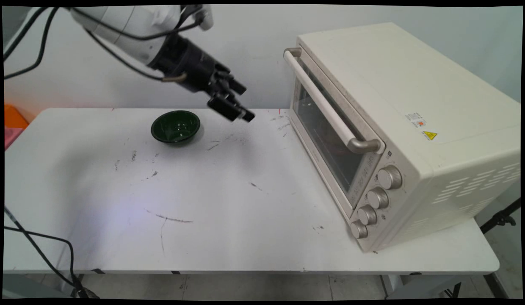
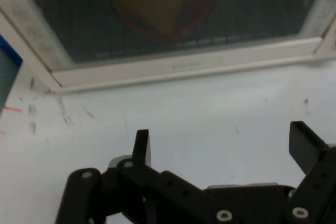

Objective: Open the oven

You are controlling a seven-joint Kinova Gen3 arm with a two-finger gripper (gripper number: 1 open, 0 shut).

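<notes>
My black gripper hangs open and empty above the table's far middle, tilted down and to the right, pointing at the oven. A dark green bowl sits on the table just left of and below it, empty as far as I can see. To the right stands a cream toaster oven, its glass door shut under a long bar handle. In the hand view the fingers spread wide over bare table, and the oven door fills the top, a reddish round thing dim behind the glass.
Four knobs run down the oven's front right side. The white table carries dark scuff marks. Orange and pink things lie beyond the table's left edge. Black cables hang at the near left.
</notes>
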